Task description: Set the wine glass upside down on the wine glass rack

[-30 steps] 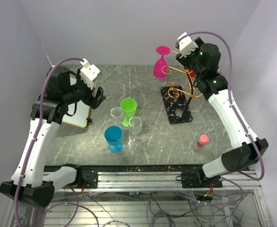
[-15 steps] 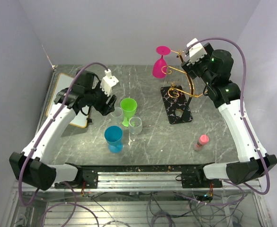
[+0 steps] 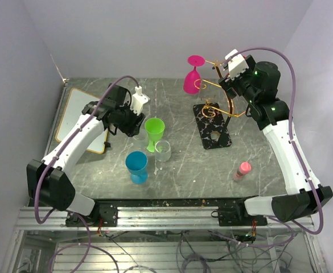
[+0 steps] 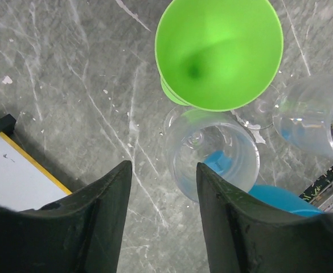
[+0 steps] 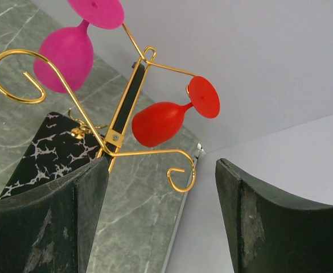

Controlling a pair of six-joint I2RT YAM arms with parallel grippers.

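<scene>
Upright wine glasses stand mid-table: a clear one [image 3: 140,136], a green one [image 3: 154,131], a second clear one [image 3: 163,150] and a blue one [image 3: 136,166]. My left gripper [image 3: 135,128] hovers open above the first clear glass [image 4: 212,153], which lies just right of the gap [image 4: 163,168], below the green glass [image 4: 218,54]. The gold wine glass rack [image 3: 230,101] on its black marbled base [image 3: 213,126] carries a pink glass [image 3: 193,77] upside down. My right gripper [image 5: 161,165] is open and empty, facing the rack [image 5: 126,105], where the pink glass [image 5: 64,57] and a red glass [image 5: 157,122] hang.
A whiteboard [image 3: 81,119] lies at the left, under the left arm. A small pink bottle [image 3: 243,169] stands front right. The white walls close in behind and beside the rack.
My left arm swung right over the glasses and its jaws narrowed. My right gripper shifted slightly toward the front by the rack and opened wider.
</scene>
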